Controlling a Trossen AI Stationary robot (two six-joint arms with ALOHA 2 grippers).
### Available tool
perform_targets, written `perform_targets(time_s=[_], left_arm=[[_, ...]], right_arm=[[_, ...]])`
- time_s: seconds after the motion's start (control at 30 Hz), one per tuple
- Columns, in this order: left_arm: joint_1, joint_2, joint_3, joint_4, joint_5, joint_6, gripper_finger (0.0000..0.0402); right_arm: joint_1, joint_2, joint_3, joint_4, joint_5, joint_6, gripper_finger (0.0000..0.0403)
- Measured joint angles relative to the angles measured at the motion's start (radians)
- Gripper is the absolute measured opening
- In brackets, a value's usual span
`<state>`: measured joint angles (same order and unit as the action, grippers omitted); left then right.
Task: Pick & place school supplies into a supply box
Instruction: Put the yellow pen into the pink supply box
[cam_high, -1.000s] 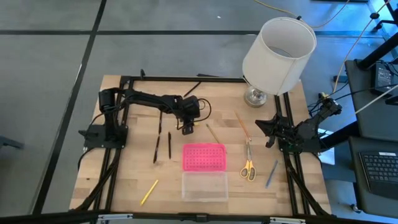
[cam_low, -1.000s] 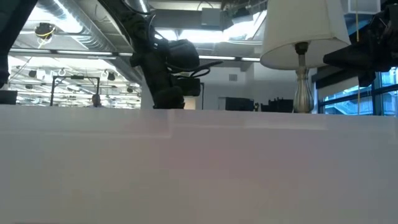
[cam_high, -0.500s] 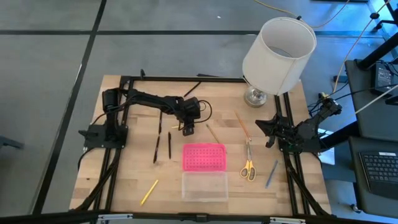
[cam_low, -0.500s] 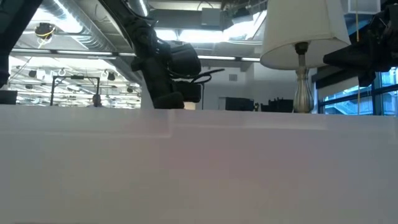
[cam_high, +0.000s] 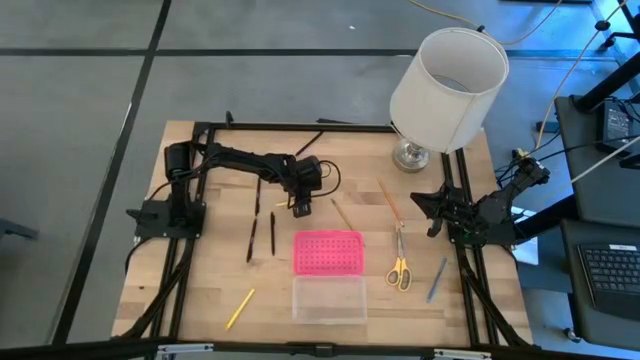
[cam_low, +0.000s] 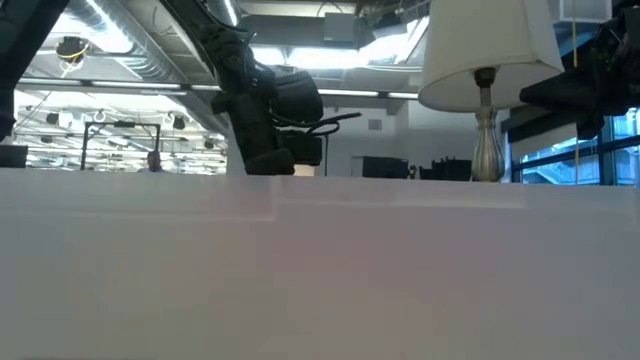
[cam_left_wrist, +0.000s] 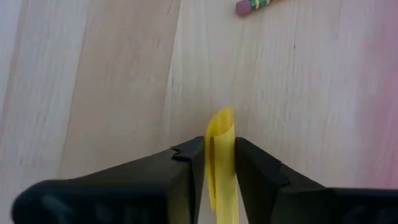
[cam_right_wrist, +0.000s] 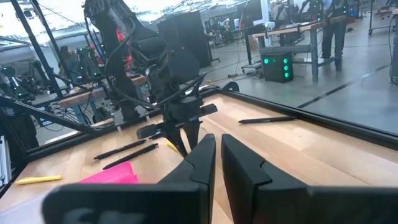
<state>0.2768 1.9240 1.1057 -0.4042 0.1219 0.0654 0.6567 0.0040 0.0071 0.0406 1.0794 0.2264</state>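
My left gripper (cam_high: 300, 209) points steeply down at the table's middle, just beyond the supply box, and is shut on a thin yellow pen (cam_left_wrist: 221, 155); the right wrist view shows that yellow pen (cam_right_wrist: 172, 146) under the fingers. The supply box lies open, with its pink base (cam_high: 328, 252) behind its clear lid (cam_high: 329, 298). Flat on the table lie the scissors (cam_high: 399, 263), two black pens (cam_high: 251, 240), a yellow pencil (cam_high: 239, 309), a blue pen (cam_high: 437, 279) and wood pencils (cam_high: 344, 214). My right gripper (cam_right_wrist: 217, 155) waits shut at the right edge. My left gripper pinches the yellow pen's two long sides (cam_left_wrist: 219, 168) between its two fingers, a little behind the pen's rounded end (cam_left_wrist: 221, 118). The fingers come from above, slanting down, and stand across the pen. The pen lies low against the wooden table top.
A white-shaded lamp (cam_high: 447, 85) stands at the far right corner. Another black pen (cam_high: 309, 143) lies near the far edge, and a pencil's eraser end (cam_left_wrist: 255, 5) lies just beyond the held pen. A black frame (cam_high: 300, 127) runs round the table.
My left gripper has tipped a little steeper over the table's middle, and its wrist dips slightly in the low view.
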Motion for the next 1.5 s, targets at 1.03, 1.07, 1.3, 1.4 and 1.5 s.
perform_targets(time_s=[1.03, 1.07, 1.3, 1.4, 1.5], left_arm=[[-0.100, -0.263, -0.010, 0.027, 0.266, -0.284, 0.0049], [-0.121, -0.273, -0.009, 0.054, 0.266, -0.304, 0.0049], [-0.312, -0.292, -0.007, 0.283, 0.225, -0.503, 0.0049], [-0.407, -0.272, -0.005, 0.395, 0.096, -0.529, 0.0048], [-0.486, -0.251, -0.002, 0.473, -0.043, -0.584, 0.0049]], right_arm=[[0.000, 0.000, 0.000, -0.001, 0.003, -0.003, 0.0033], [0.000, 0.000, 0.000, -0.001, 0.003, -0.003, 0.0033], [0.000, 0.000, 0.000, -0.001, 0.003, -0.009, 0.0033], [0.000, 0.000, 0.000, -0.001, 0.002, -0.039, 0.0033], [0.000, 0.000, 0.000, -0.001, 0.002, -0.053, 0.0033]])
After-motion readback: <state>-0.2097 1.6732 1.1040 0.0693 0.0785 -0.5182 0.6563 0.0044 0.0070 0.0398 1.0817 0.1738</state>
